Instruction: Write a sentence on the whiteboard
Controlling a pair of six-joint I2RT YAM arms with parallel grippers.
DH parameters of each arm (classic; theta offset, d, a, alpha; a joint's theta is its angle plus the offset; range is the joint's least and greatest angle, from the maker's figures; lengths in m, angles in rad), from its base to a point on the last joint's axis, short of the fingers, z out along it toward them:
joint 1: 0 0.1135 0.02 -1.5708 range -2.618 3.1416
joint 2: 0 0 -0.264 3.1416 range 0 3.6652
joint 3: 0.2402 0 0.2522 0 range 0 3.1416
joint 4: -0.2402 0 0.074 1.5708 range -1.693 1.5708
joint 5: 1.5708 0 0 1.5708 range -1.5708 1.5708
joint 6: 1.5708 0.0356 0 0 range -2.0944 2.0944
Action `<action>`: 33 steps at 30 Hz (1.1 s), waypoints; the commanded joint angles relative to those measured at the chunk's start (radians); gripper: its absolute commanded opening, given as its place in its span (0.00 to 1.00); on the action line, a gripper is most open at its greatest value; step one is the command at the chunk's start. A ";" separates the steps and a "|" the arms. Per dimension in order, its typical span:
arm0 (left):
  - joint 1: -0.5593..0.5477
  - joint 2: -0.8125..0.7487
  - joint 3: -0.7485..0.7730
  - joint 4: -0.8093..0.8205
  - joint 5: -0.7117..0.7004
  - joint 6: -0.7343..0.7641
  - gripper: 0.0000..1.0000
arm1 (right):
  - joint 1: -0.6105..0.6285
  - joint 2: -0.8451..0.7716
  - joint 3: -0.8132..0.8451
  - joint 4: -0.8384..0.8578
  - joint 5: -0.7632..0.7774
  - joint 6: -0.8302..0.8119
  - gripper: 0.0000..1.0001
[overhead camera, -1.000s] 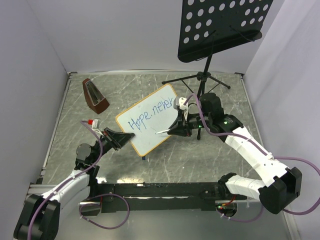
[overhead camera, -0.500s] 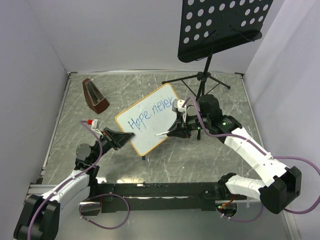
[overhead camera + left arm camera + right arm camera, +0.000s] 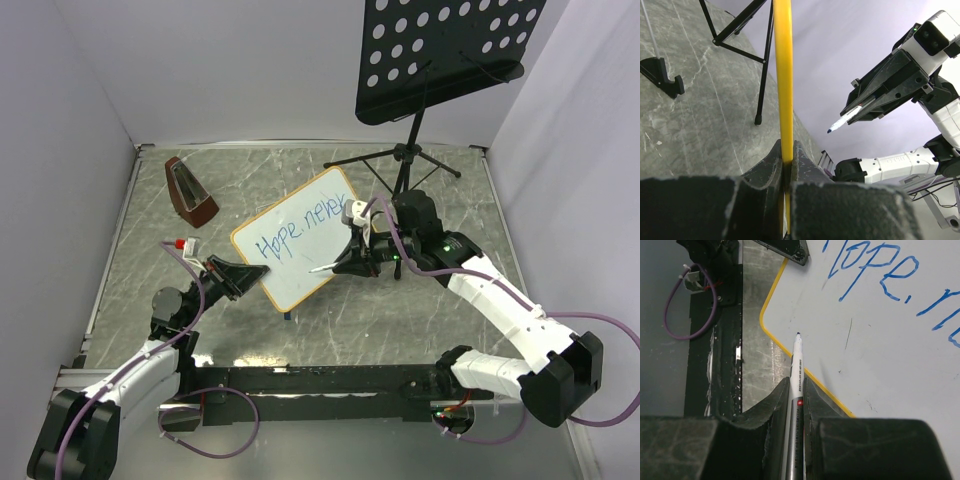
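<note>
So the whiteboard (image 3: 296, 274) stands tilted mid-table, the left gripper (image 3: 248, 281) pinching its frame at 8 o'clock. The right gripper (image 3: 346, 263) is clamped on the marker (image 3: 322, 266) at the board's 4 o'clock, tip some way off the surface (the sentence (image 3: 300, 229) reads "Hope never").

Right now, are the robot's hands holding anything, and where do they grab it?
The left gripper pinches the whiteboard by its frame edge; the right gripper clamps the marker around its barrel, tip sticking out.

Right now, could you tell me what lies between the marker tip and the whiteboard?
Nothing: the left wrist view shows a bare gap between the tip of the marker and the whiteboard, seen edge-on.
</note>
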 commanded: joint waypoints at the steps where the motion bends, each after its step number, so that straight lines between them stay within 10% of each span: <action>1: 0.004 -0.016 -0.086 0.151 -0.019 -0.028 0.01 | 0.015 -0.001 0.003 0.029 0.014 -0.024 0.00; 33: 0.004 0.041 -0.069 0.183 -0.011 -0.075 0.01 | 0.107 0.054 0.051 0.074 0.266 -0.044 0.00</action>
